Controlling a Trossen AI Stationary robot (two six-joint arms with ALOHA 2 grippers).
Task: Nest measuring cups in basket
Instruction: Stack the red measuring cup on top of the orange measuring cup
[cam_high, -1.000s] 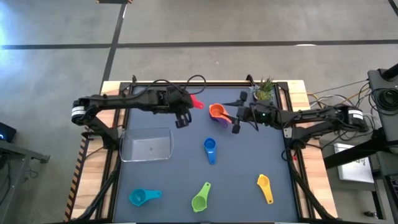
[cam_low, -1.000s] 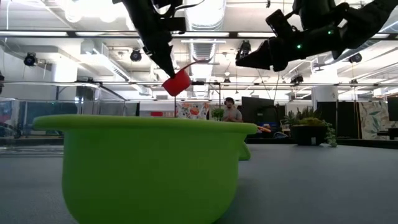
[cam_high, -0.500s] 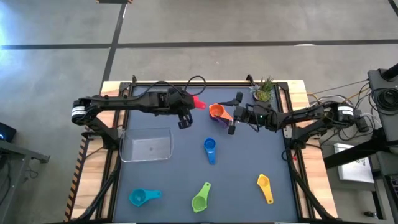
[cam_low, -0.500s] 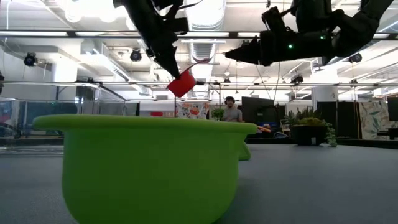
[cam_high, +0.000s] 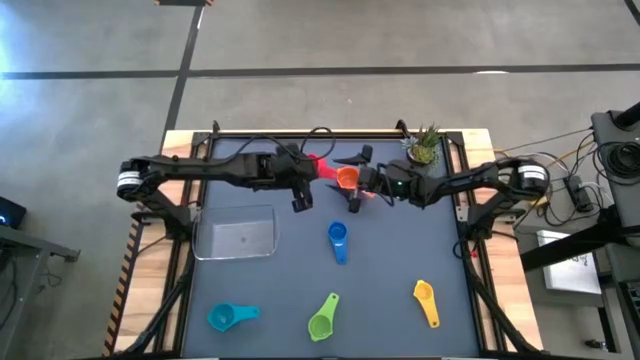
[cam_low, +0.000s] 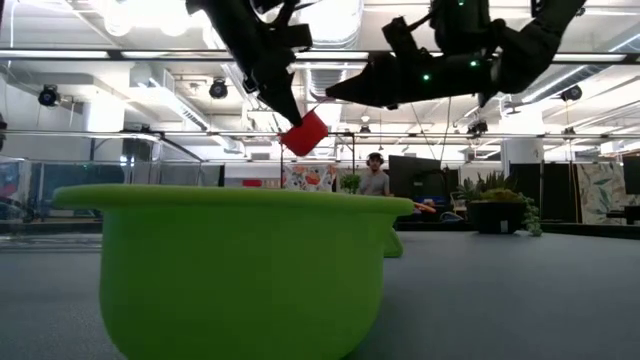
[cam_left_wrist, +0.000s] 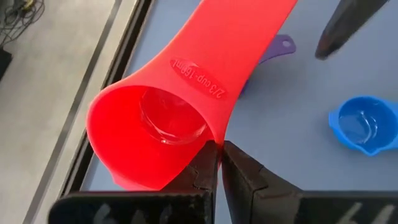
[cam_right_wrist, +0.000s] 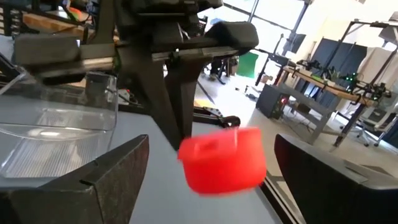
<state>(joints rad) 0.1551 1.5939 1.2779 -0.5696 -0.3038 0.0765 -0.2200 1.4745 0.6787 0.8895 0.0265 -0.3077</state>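
Left gripper (cam_left_wrist: 219, 163), fingers pinched on the red plastic measuring cup (cam_left_wrist: 180, 106), holds it aloft. Right gripper (cam_right_wrist: 205, 186), fingers spread, faces it from just beside. Clear shallow plastic basket (cam_high: 237, 235) lies empty, nearer the left arm.

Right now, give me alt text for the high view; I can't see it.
The left gripper holds the red cup above the table's far middle, meeting the open right gripper over the orange cup. The clear basket sits empty.

I'm working in a big open lab or workshop. Past my table (cam_high: 400, 250) I see exposed ceiling ducts (cam_low: 335, 30), strip lights (cam_low: 90, 54), workbenches (cam_right_wrist: 323, 81) and a person (cam_low: 375, 178).
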